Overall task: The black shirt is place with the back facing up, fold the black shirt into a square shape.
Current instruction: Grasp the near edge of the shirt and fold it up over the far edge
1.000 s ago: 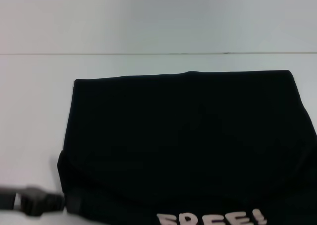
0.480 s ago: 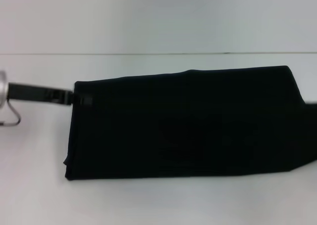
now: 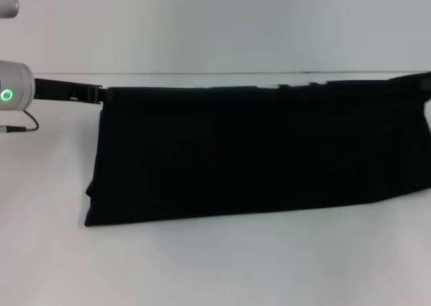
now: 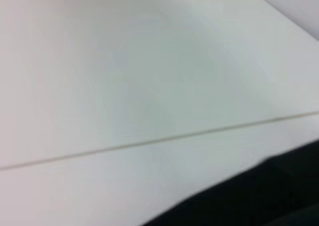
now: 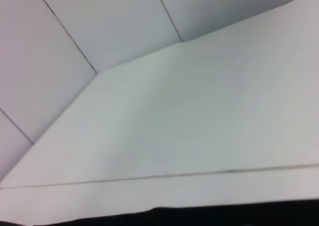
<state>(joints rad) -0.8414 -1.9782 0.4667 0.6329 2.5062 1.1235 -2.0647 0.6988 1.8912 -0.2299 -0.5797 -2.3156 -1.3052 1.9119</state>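
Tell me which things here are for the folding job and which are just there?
For the job:
- the black shirt, stretched out wide across the table
- the left gripper, at the shirt's far left corner

Just there:
- the white table
- the wall behind it

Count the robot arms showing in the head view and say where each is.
1. The left arm reaches in from the left edge, its left gripper at the black shirt's far left corner. The right arm may be hidden past the right edge.
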